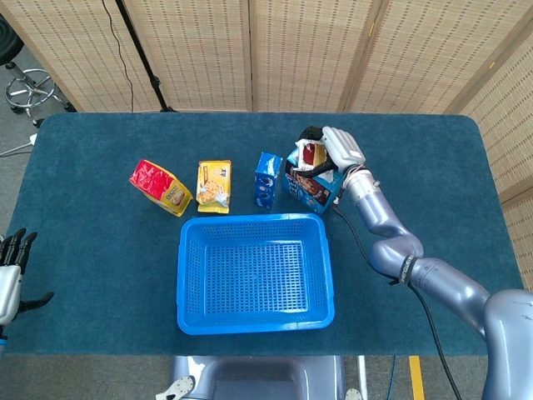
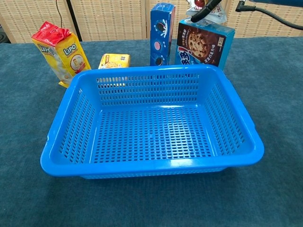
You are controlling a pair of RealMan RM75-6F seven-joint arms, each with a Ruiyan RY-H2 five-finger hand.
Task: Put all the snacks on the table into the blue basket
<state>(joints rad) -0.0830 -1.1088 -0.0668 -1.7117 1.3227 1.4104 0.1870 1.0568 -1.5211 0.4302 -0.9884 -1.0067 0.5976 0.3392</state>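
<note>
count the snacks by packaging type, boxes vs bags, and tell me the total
boxes: 2, the blue cookie box and the chocolate chip cookie box
bags: 3, the red and yellow bag, the yellow pouch and the small packet
total: 5

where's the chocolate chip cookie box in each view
Head view: the cookie box stands right of centre, just beyond the blue basket's far right corner, under the right hand.
Chest view: top right, behind the basket's far rim.
Shared landmark: the Oreo box beside its left.
</note>
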